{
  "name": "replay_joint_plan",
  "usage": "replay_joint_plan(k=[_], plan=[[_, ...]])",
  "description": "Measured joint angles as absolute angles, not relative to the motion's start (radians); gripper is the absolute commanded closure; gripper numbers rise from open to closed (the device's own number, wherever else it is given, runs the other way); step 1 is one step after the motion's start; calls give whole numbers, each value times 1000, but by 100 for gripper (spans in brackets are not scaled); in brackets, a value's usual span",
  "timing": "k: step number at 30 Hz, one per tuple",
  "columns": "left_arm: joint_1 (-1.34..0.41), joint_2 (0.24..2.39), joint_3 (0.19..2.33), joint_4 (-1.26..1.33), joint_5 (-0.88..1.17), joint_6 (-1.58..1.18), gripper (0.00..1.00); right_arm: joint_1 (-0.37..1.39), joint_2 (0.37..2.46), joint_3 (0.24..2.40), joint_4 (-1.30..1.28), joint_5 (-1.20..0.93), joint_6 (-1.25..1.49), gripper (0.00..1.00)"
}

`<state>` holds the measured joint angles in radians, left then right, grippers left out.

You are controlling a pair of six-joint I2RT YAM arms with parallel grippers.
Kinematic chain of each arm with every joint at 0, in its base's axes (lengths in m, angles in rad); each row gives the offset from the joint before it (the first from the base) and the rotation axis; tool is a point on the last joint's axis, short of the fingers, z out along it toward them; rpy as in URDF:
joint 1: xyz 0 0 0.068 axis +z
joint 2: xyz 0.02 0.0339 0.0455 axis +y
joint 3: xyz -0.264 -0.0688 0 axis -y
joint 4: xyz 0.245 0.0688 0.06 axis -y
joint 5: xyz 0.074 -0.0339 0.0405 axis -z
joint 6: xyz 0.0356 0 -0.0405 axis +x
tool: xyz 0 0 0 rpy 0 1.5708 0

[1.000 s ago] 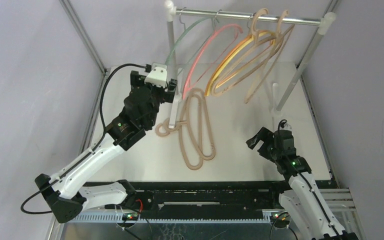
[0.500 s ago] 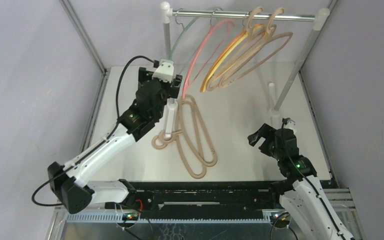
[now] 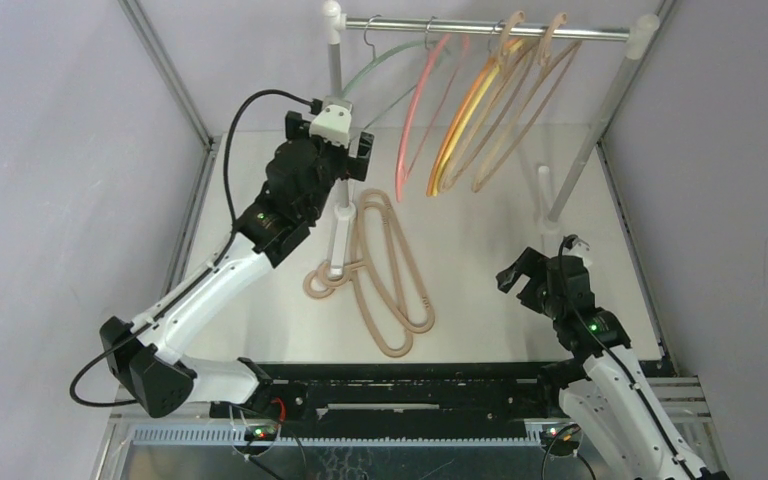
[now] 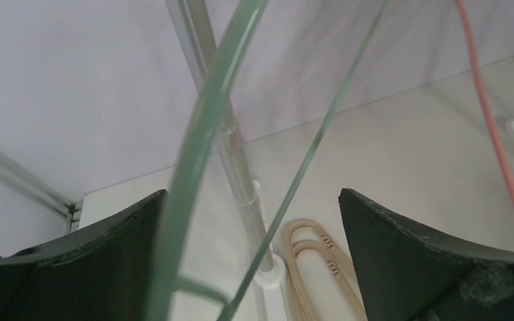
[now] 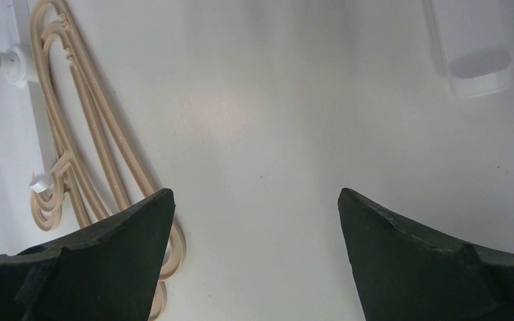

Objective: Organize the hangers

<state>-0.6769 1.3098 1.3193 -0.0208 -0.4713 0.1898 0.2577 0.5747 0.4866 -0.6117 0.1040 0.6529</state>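
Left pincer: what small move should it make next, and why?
Probably draw the left pincer back, clear of the pale-green hanger. It stands open with that hanger's bar between its fingers, and the hanger is already hooked on the rail. Two beige hangers lie on the table, so they seem next.

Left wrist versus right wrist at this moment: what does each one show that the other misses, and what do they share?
Only the left wrist view shows the pale-green hanger passing between the fingers of the open left gripper, the pink hanger and the rack's upright post. Only the right wrist view shows the hook ends of the beige hangers, the rack's far white foot and the open right gripper. Both show the beige hangers lying on the table.
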Motion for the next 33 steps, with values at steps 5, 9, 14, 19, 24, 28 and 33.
replay_joint_plan(k=[5,9,14,19,24,28,33], plan=[[-643,1272,1339,-78,-385,148,0,258,600,477,-593,104,653,0],[-617,1228,1339,-108,-353,127,1,258,608,461,-572,103,653,0],[-575,1166,1339,-121,-277,82,0,258,610,440,-561,103,653,0],[-562,1132,1356,-121,-204,43,0,258,611,437,-556,104,653,0],[-554,1091,1346,-125,-152,6,1,258,606,437,-553,104,652,0],[-542,1009,1294,-132,-144,-23,1,258,598,437,-551,107,652,0],[-524,854,1187,-155,-144,-87,1,258,597,437,-550,113,652,0]])
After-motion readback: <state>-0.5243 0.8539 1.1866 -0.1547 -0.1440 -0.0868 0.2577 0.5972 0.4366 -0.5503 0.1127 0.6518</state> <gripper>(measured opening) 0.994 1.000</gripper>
